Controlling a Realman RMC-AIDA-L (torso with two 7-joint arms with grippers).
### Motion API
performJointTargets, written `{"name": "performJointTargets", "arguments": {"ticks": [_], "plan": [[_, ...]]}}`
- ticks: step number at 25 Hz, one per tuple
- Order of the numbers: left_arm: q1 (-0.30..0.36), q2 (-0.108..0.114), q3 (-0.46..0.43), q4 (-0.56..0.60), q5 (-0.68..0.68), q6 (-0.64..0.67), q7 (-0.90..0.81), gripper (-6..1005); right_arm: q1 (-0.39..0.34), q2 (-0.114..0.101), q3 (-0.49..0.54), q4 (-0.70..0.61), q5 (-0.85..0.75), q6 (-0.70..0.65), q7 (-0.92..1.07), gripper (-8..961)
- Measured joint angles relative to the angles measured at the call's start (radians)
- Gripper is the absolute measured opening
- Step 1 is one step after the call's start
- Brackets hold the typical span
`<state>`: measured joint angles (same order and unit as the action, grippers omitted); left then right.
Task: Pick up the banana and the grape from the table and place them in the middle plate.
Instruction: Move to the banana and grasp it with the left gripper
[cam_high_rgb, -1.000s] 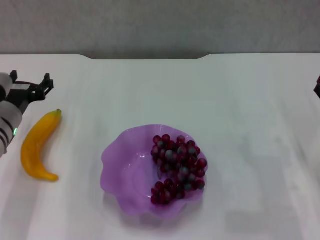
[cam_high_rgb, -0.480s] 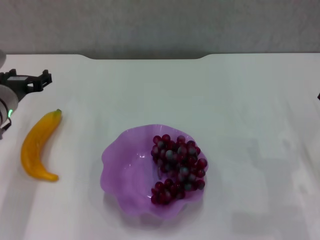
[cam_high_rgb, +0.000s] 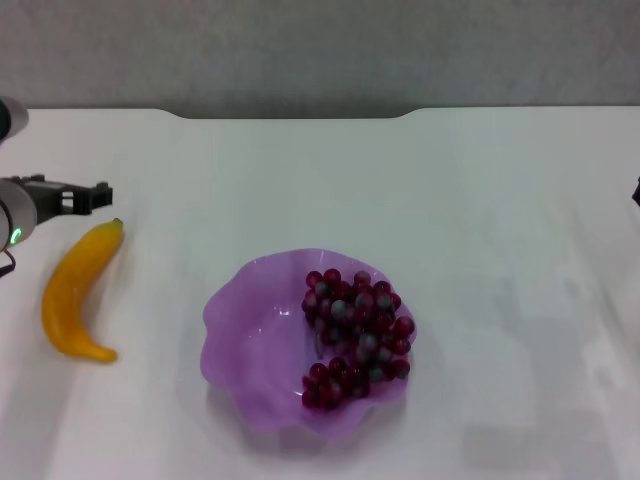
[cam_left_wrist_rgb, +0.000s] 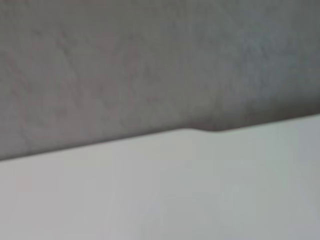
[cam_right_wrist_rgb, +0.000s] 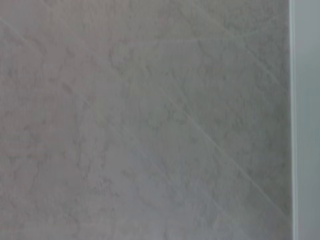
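On the table (cam_high_rgb: 480, 200): one banana (cam_high_rgb: 75, 290), one bunch of grapes.

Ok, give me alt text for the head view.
A purple plate on a white table holds grapes. A banana lies on the table to its left, with the left gripper just beyond the banana's green tip.

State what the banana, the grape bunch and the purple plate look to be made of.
The banana: likely plastic, going by its smooth, even yellow-orange skin with a soft sheen. The grape bunch: probably plastic too, its dark red beads glossy and some greyish. The middle plate: translucent purple plastic by its look, with a wavy rim and the pale table tinting through it. None of this is certain by sight alone.
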<state>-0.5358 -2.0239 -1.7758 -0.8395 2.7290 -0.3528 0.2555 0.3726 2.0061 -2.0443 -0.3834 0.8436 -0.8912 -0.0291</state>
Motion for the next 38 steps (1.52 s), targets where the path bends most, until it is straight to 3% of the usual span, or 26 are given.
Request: {"name": "performJointTargets", "arguments": {"ticks": [5, 20, 38], "plan": [[-0.011, 0.001, -0.021, -0.018, 0.012, -0.09, 0.006, 884, 0.0, 0.0, 0.0, 0.0, 0.0, 0.0, 0.0, 891], [-0.044, -0.006, -0.057, 0.054, 0.101, -0.188, 0.006, 879, 0.0, 0.002, -0.004, -0.008, -0.001, -0.001, 0.0, 892], [-0.056, -0.009, -0.053, 0.114, 0.101, -0.178, 0.006, 873, 0.0, 0.003, -0.003, -0.011, -0.002, -0.012, -0.001, 892]]}}
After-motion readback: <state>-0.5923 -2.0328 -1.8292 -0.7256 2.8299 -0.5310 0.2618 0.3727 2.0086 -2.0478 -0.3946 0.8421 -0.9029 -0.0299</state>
